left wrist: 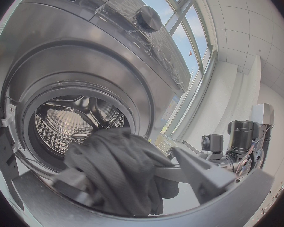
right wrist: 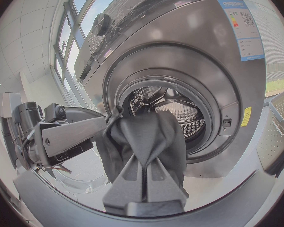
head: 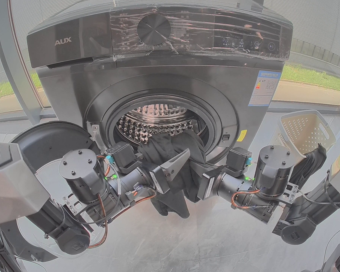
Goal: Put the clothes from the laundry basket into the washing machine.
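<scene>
- washing machine [head: 158, 76]: dark grey front-loader standing on the floor before a wall of windows, clear film wrinkled over its control panel.
- door [head: 45, 144]: round, swung fully open to my left.
- drum [head: 155, 121]: perforated steel, visible through the open mouth.
- laundry basket [head: 306, 131]: pale plastic with a perforated wall, on the floor to the right of the machine, standing upright. a dark cloth [head: 309, 163] hangs over its near rim.
- black garment [head: 173, 152]: a bunched bundle held up between the two arms just in front of the lower part of the drum mouth. its top overlaps the opening and one tail hangs down towards the floor. i cannot tell whether it touches the rim.
- left arm: comes in low from the left, forearm level, wrist pointed at the mouth. left gripper [head: 177, 163] has its fingers spread around the thick of the bundle and is opening.
- right arm: mirrors it from the right, forearm level and angled inward. right gripper [right wrist: 145, 156] is clamped on a fold of the same garment, fingers almost together.
- the two grippers sit close together, apart, with the cloth between them.
</scene>
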Tool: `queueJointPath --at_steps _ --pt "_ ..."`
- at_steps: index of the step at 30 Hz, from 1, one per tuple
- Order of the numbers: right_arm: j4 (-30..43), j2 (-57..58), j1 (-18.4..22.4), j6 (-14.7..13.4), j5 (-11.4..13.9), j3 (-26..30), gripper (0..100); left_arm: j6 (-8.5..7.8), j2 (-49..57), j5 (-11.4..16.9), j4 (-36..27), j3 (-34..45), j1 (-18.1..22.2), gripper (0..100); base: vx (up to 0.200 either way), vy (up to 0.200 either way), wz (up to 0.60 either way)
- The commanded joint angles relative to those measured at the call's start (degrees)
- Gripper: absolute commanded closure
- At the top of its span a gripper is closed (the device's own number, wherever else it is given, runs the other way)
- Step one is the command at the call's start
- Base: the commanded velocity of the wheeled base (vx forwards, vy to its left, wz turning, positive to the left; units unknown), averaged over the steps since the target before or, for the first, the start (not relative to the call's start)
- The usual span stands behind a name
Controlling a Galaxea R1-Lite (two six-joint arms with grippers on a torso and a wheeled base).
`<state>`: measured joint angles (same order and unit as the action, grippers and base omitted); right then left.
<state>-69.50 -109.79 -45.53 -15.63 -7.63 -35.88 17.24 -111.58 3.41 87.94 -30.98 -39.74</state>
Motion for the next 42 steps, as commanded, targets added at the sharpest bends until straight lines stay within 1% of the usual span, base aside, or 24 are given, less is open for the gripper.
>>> queueJointPath --at_steps 1,6,10,14,21,22,26,32,35,42 --pt "0.5 2.47 0.27 -0.19 -0.28 1.25 100 -0.19 -1.53 -0.69 0.3 0.13 1.95 0 0.0 0.0 0.0" --pt "0.86 3.88 1.23 -0.54 -0.54 2.13 100 -0.19 -1.8 -0.69 0.74 0.39 3.35 0 0.0 0.0 0.0" --pt "1.47 3.97 1.23 -1.25 -0.81 2.65 100 -0.19 -1.71 -0.6 0.74 0.83 2.92 0 0.0 0.0 0.0" --pt "1.73 3.97 1.41 -1.25 -0.89 2.65 100 -0.27 -1.8 -0.6 0.83 0.92 2.92 0 0.0 0.0 0.0" --pt "2.35 4.5 5.1 -1.07 -1.95 2.83 100 -0.36 -1.45 -0.86 0.83 1.09 3.44 0 0.0 0.0 0.0" --pt "3.76 5.11 6.16 -0.98 -1.95 3.01 100 -0.45 -1.1 -0.86 0.83 1.62 3.44 0 0.0 0.0 0.0" --pt "6.48 6.17 7.65 -1.16 -2.04 3.88 100 -0.45 -0.22 -0.95 0.83 2.06 3.53 0 0.0 0.0 0.0" --pt "6.66 6.43 8.09 -1.07 -2.12 4.41 100 -0.63 -0.22 -1.04 0.83 3.2 3.79 0 0.0 0.0 0.0" --pt "6.66 6.69 8.09 -1.07 -2.92 4.41 100 -0.63 -0.3 -2.01 0.83 3.29 3.79 0 0.0 0.0 0.0" --pt "6.74 7.92 8.0 -1.07 -2.92 4.5 100 -0.8 -1.71 -2.18 0.83 5.05 3.79 0 0.0 0.0 0.0"
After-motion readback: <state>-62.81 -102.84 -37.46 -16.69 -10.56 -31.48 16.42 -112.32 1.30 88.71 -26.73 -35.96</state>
